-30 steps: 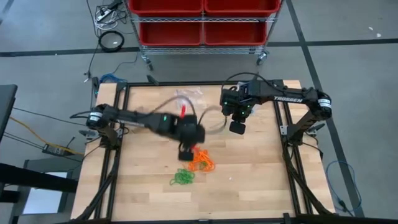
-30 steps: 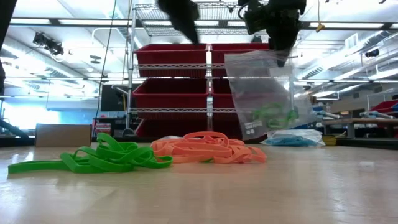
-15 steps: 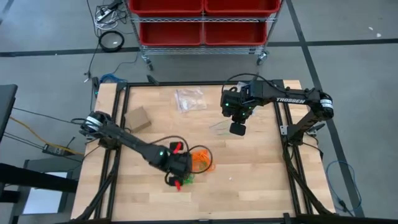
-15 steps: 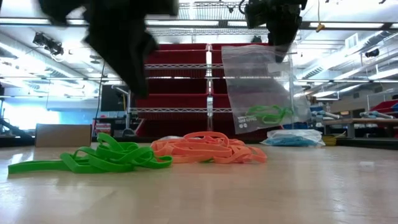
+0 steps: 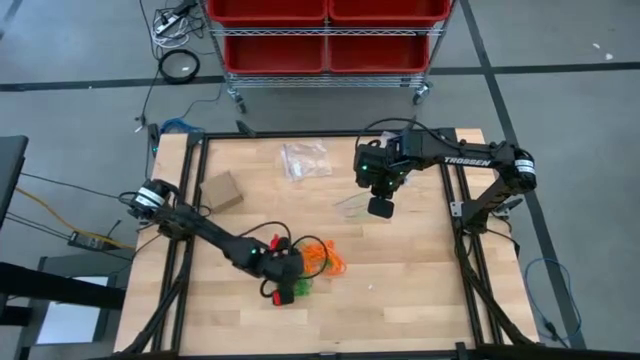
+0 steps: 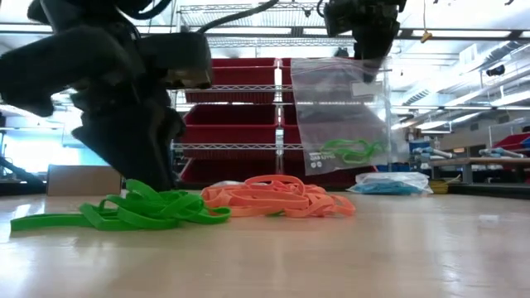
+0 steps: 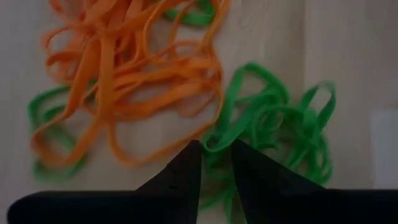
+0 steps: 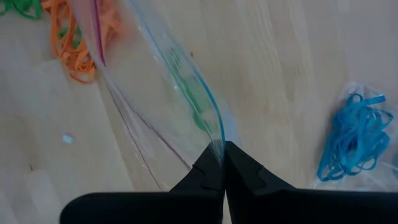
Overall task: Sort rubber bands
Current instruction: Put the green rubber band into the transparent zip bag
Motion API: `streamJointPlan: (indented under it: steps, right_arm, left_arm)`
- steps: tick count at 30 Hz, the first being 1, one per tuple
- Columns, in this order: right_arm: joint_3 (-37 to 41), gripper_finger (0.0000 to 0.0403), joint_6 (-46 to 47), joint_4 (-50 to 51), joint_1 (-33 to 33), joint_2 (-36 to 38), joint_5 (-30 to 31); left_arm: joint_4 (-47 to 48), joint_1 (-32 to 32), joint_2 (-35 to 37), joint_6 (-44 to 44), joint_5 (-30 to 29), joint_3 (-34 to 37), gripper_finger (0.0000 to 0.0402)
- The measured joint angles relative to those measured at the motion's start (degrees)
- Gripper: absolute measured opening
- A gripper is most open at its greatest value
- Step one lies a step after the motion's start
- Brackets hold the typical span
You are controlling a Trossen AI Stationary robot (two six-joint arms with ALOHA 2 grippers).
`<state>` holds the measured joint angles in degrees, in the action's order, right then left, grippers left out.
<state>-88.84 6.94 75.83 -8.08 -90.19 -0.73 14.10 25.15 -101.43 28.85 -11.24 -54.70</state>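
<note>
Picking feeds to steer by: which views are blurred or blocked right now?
Left wrist view: soft focus, green rubber bands smeared. Low view: the left arm's dark bulk hides the left background, though the orange rubber bands read clearly. Right wrist view: the clear plastic bag veils the table.
</note>
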Motion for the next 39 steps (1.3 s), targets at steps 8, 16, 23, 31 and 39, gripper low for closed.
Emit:
streamJointPlan:
  steps: [8,16,23,31,39]
  right_arm:
    - [0.0,0.0,-0.06,0.02,-0.02,0.0,0.02]
    - [0.0,0.0,-0.07,-0.15,-0.02,0.0,0.02]
    - [-0.01,0.0,-0.11,-0.18,-0.02,0.0,0.02]
    - [-0.02,0.0,-0.11,-0.42,-0.02,0.0,0.04]
    - [-0.02,0.0,-0.11,-0.37,0.15,0.0,0.04]
  left_arm:
    - [-5.01,-1.23,0.0,-1.31,4.78,1.71,0.0065]
    - [1.68,-1.19,1.11,-4.74,3.1,-0.01,0.0005]
    - [17.22,-1.12,8.84,-8.47,-9.13,-8.52,0.0002]
    - [18.46,-1.38,16.59,-17.74,-20.36,-17.06,0.0001]
    - [23.02,-4.11,16.3,-21.89,-9.51,-22.26,0.0001]
